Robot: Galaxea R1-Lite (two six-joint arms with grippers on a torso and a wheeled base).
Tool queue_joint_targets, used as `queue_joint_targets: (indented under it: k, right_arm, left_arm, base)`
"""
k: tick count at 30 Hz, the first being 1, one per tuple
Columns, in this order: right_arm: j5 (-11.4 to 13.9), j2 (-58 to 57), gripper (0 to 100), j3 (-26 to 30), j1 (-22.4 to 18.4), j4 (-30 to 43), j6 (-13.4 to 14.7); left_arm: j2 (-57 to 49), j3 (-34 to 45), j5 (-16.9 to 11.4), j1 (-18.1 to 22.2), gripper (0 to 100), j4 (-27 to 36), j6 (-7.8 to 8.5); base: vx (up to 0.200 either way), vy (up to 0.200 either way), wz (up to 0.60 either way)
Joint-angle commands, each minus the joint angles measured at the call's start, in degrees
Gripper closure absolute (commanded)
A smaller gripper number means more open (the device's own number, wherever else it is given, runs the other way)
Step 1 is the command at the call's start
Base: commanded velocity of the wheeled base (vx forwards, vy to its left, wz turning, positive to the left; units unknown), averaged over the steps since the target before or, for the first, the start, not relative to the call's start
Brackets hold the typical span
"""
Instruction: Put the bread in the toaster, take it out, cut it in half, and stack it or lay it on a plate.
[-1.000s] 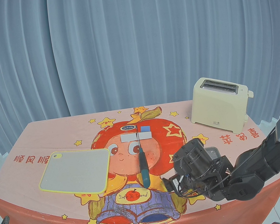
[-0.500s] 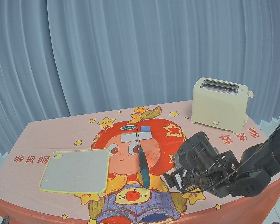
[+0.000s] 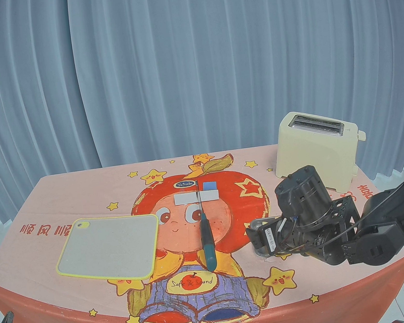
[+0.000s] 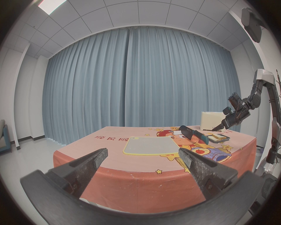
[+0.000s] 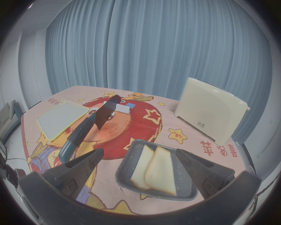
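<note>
**Right tool.** The right tool has its two fingers spread apart with nothing clamped between them. It hangs above the plate, clear of it, with the fingers angled down toward the near right part of the counter.

**Bread.** Two slices of bread lie in the plate. They overlap, with the slice nearer the toaster resting partly over the other. Both are pale with a darker crust line. In the right wrist view they sit in the gap between the open fingers, below them.

**Plate.** The plate is a dark grey shallow tray with rounded corners. It stands on the counter in front of the toaster and apart from it.

**Toaster.** The cream-coloured toaster stands upright at the far right corner of the counter, with its slots facing up.

**Knife.** The knife lies at the centre of the counter, to the left of the plate. Its teal handle points toward the robot. The blade is propped on a small white holder, so the knife is tilted with the handle end down on the counter.

**Cutting board.** The cutting board, grey with a yellow-green rim, lies flat to the left of the knife, close to it but not touching.

**Left tool.** The left tool is held low, off the near left corner of the counter. Its fingers are apart and hold nothing.

**Background.** A blue-grey curtain hangs behind the counter.
</note>
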Motion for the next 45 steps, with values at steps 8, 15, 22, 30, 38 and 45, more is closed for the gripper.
queue_joint_targets:
  k: [8, 15, 22, 30, 38, 45]
  right_arm:
    - [0.19, -4.11, 0, 0.00, -2.23, -0.03, -1.07]
    - [0.19, -4.29, 0, -0.09, -2.31, -0.03, -1.16]
    - [0.10, -3.50, 0, -0.36, -3.81, -0.03, -1.24]
    - [0.19, -5.08, 0, -1.59, -6.97, -0.03, -1.33]
    - [0.10, -6.84, 0, -2.29, -10.31, -0.03, -1.86]
    - [-0.34, -10.97, 0, 0.26, -13.92, -0.03, -3.18]
  left_arm:
    - [-0.03, 1.01, 0.02, 0.04, 0, -0.02, -0.02]
    - [-0.03, 1.01, -0.07, 0.04, 0, -0.02, -0.02]
    - [-0.03, 1.01, 0.02, 0.04, 0, -0.02, -0.02]
    - [-0.03, 1.01, 0.02, 0.04, 0, -0.02, -0.02]
    - [-0.03, 1.01, 0.02, 0.04, 0, -0.02, -0.02]
    - [-0.03, 1.01, 0.02, 0.04, 0, -0.02, -0.02]
  base:
    - [0.000, 0.000, 0.00]
    - [0.000, 0.000, 0.00]
    - [0.000, 0.000, 0.00]
    - [0.000, 0.000, 0.00]
    - [0.000, 0.000, 0.00]
    - [0.000, 0.000, 0.00]
